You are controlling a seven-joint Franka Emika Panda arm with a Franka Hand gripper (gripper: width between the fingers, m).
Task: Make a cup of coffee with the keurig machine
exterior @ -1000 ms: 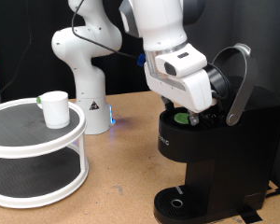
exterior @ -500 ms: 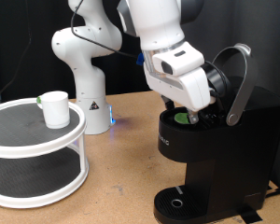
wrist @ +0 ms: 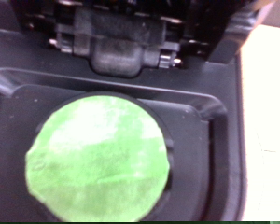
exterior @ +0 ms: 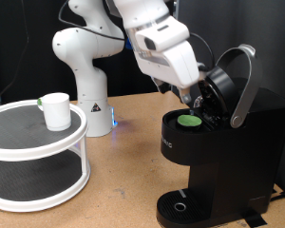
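Note:
The keurig machine (exterior: pixel 223 157) stands at the exterior view's right with its lid (exterior: pixel 239 84) raised. A green-topped pod (exterior: pixel 189 120) sits in its open pod chamber. It fills the wrist view (wrist: pixel 98 159), ringed by the black chamber rim (wrist: pixel 201 112). My gripper (exterior: pixel 193 99) hangs just above the pod, a little to the exterior view's left of the lid, and holds nothing I can see. Its fingers do not show in the wrist view. The cup (exterior: pixel 56 110) stands upright on the top tier of a white round stand (exterior: pixel 28 142) at the exterior view's left.
The robot's white base (exterior: pixel 85 85) stands behind, between the stand and the machine. The machine's round drip base (exterior: pixel 180 204) holds nothing. The brown tabletop (exterior: pixel 123 180) lies between the stand and the machine.
My gripper has risen and drawn back to the exterior view's upper left, off the pod chamber. The pod, half hidden by the hand before, now lies in plain sight in the chamber.

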